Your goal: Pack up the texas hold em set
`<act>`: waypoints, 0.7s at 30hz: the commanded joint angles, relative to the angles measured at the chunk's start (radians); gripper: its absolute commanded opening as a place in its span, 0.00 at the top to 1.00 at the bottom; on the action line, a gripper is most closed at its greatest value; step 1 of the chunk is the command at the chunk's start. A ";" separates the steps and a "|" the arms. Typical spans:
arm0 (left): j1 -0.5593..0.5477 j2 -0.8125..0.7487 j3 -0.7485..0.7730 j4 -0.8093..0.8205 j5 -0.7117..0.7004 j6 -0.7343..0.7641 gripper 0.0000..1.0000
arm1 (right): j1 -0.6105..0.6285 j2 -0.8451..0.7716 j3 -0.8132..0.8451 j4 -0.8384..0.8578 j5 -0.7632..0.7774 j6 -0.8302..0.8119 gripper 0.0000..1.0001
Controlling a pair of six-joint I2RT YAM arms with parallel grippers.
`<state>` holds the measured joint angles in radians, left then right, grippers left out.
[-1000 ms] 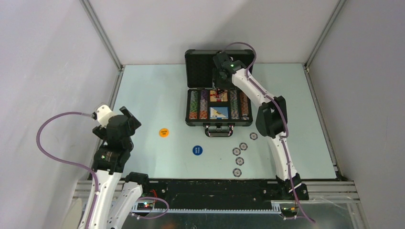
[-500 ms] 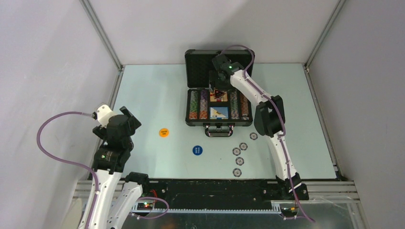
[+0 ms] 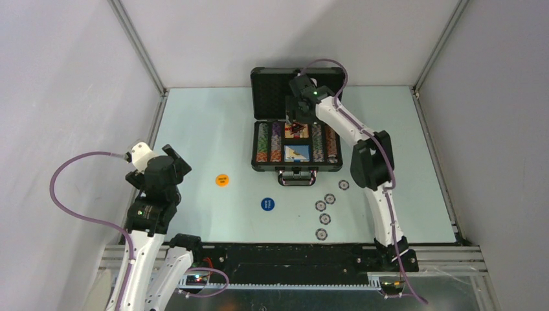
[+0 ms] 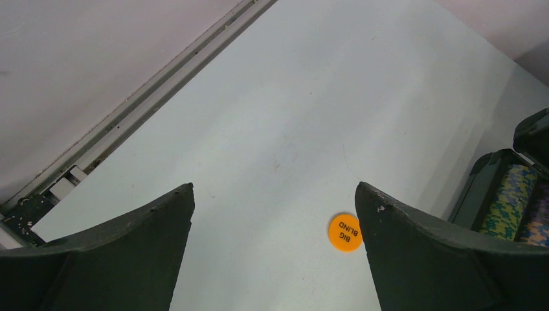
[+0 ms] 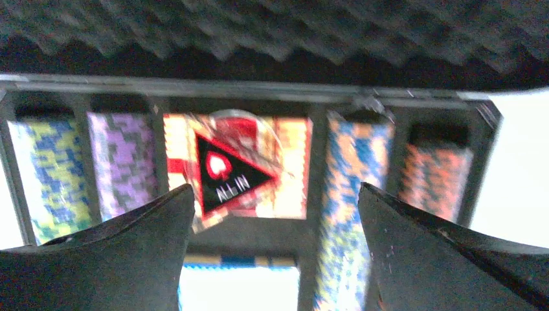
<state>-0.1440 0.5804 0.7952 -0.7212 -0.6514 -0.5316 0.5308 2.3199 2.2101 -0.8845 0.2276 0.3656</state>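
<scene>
The dark briefcase lies open at the back of the table, its foam lid upright. Rows of striped chips fill its slots. A dark triangular marker reading ALL IN lies on the red card box in the middle slot. My right gripper hovers open just above it, holding nothing, and shows over the case. Several loose chips lie on the table. The orange button and blue button sit left of them. My left gripper is open above the table, the orange button by its right finger.
A blue-and-white card box fills the near middle slot. The case handle points toward the arms. Grey walls and metal rails enclose the table on three sides. My left arm stands near the left wall.
My right gripper has opened wide over the case, and the triangular marker now lies free on the red card box. The left arm has not moved.
</scene>
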 commanded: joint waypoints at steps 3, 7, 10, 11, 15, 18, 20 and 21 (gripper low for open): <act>-0.002 -0.002 0.044 0.006 -0.015 0.011 0.02 | 0.045 -0.349 -0.292 0.145 0.021 -0.033 0.01; -0.002 -0.001 0.042 0.006 -0.013 0.013 0.02 | 0.081 -0.483 -0.475 0.217 -0.058 0.008 0.01; -0.002 0.001 0.043 0.006 -0.011 0.014 0.02 | 0.177 -0.555 -0.583 0.218 0.023 0.018 0.01; -0.002 0.002 0.043 0.006 -0.011 0.015 0.02 | 0.206 -0.574 -0.600 0.213 0.097 0.019 0.00; -0.002 0.003 0.042 0.006 -0.010 0.015 0.02 | 0.393 -0.596 -0.678 0.154 0.367 0.030 0.01; -0.002 0.004 0.042 0.006 -0.009 0.016 0.02 | 0.437 -0.598 -0.718 0.088 0.499 0.125 0.01; -0.002 0.005 0.042 0.006 -0.007 0.016 0.02 | 0.445 -0.628 -0.784 0.140 0.462 0.128 0.01; -0.002 0.004 0.042 0.006 -0.006 0.016 0.02 | 0.446 -0.650 -0.802 0.178 0.396 0.133 0.01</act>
<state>-0.1440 0.5808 0.7952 -0.7216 -0.6510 -0.5304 0.9985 1.7416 1.4738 -0.7418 0.5522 0.4320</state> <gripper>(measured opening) 0.985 0.993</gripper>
